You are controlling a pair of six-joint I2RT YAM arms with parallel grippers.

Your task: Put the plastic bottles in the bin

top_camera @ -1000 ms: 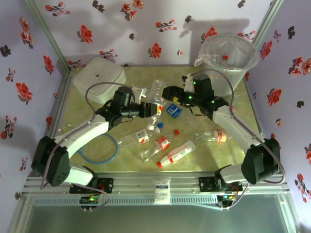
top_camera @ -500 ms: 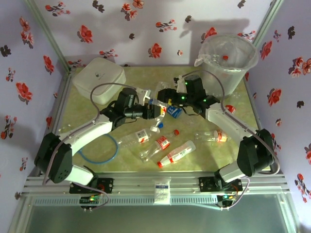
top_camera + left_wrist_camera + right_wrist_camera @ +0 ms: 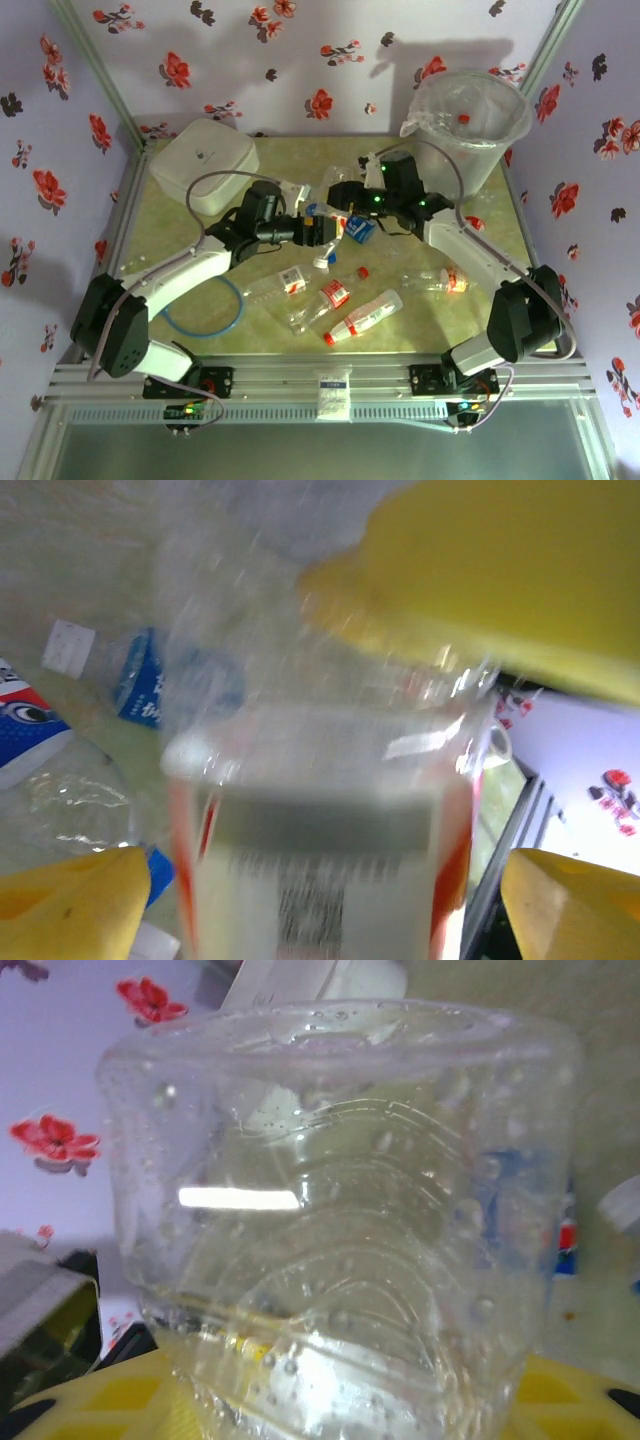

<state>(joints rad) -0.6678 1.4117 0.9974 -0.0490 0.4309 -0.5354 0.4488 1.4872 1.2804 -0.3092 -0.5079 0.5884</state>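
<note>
Above the desk [image 3: 165,235] centre, the clear plastic bottle [image 3: 340,1210] is grasped by the right gripper [image 3: 345,196]; the left gripper [image 3: 320,910] is released. Clearance is advised before transfer to the far-right-corner bin [image 3: 490,140].

Bottle [image 3: 320,820] blurred; its base in view

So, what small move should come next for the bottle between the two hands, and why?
Probably draw the left hand back. Its fingers stand apart from the red-labelled bottle, while the right hand seems to grip it, so the right arm could then carry it to the bin.
</note>
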